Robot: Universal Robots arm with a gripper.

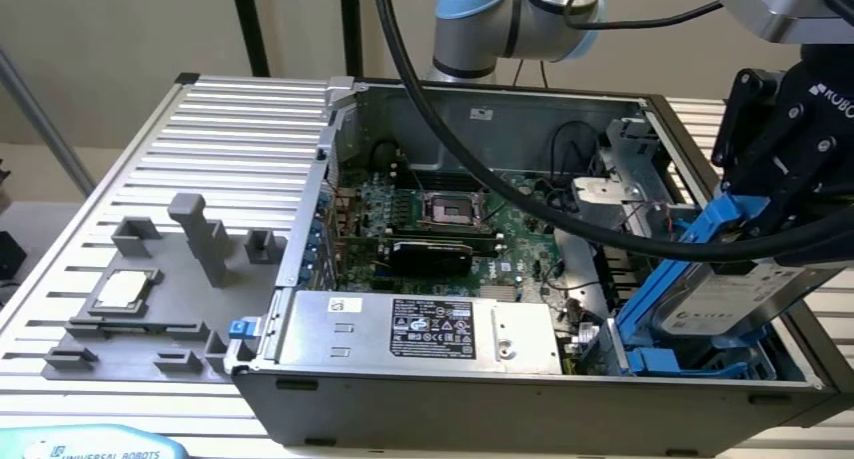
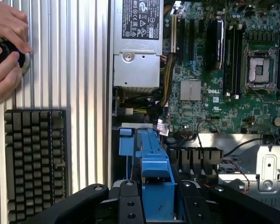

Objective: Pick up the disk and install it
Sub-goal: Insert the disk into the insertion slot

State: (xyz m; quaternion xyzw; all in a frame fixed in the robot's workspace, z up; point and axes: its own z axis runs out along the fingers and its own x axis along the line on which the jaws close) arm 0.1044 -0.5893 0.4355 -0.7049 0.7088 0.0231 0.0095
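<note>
step: install leg, I'd say. The pickup looks done and the disk (image 1: 731,301) is being lowered into the case (image 1: 441,384).

jaws: clenched on the disk. In the exterior view the gripper (image 1: 781,241) has it by the upper end, and in the wrist view the black fingers (image 2: 130,203) sit either side of the blue carrier (image 2: 154,179).

disk: tilted, label facing out, at about 4 o'clock in the exterior view. Its lower end is down among the blue rails of the drive bay (image 1: 694,361), in the case's corner on the exterior view's right. Can't tell if it's touching the rails yet.

neighbours: PSU (image 1: 420,327) sits at roughly 9 o'clock from the bay, with the motherboard (image 1: 441,219) behind it.

off to the side: grey fixture (image 1: 154,324) on the counter (image 1: 227,129) with a small chip (image 1: 123,289) in it, well clear.

also: a person's hands (image 2: 4,51) on a black knob, next to a keyboard (image 2: 35,163).

next move needs: my guess is squaring the carrier to the rails so it slides in instead of jamming, since it's leaning. Those cables (image 1: 587,224) close by could snag.
</note>
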